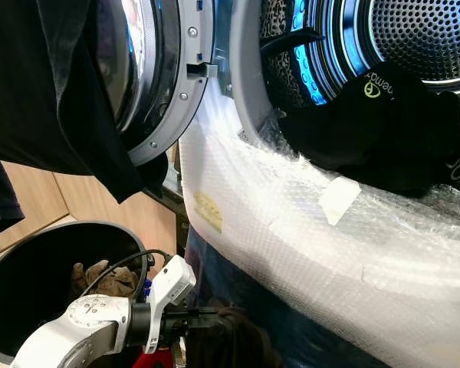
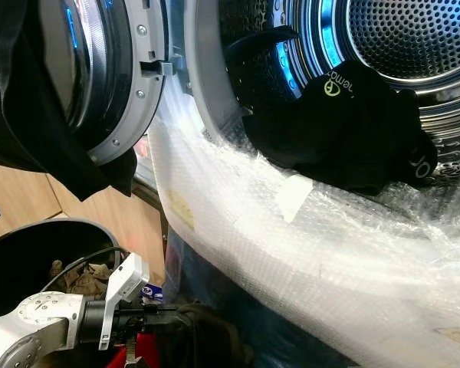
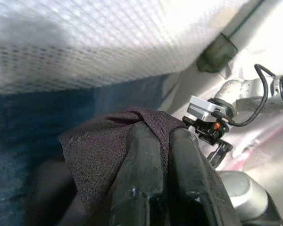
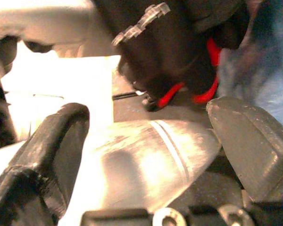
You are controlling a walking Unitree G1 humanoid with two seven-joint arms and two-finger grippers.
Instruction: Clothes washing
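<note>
left gripper (image 3: 155,141) low beside bin (image 1: 31,238), fingers pinching dark cloth (image 3: 104,150) under bubble-wrapped washer front (image 1: 291,230); right gripper (image 4: 146,141) fingers spread, holding nothing; black garment (image 1: 376,130) lies in drum mouth (image 1: 414,38)

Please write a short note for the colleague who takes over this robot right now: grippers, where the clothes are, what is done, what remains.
Left gripper: shut on a dark garment, low in front of the washer.
Right gripper: open, holding nothing.
Done: a black garment lies in the drum mouth, resting on the bubble wrap over the rim. Another dark cloth hangs over the open door.
Left: lift the held garment into the drum; more laundry sits in the black bin.
</note>
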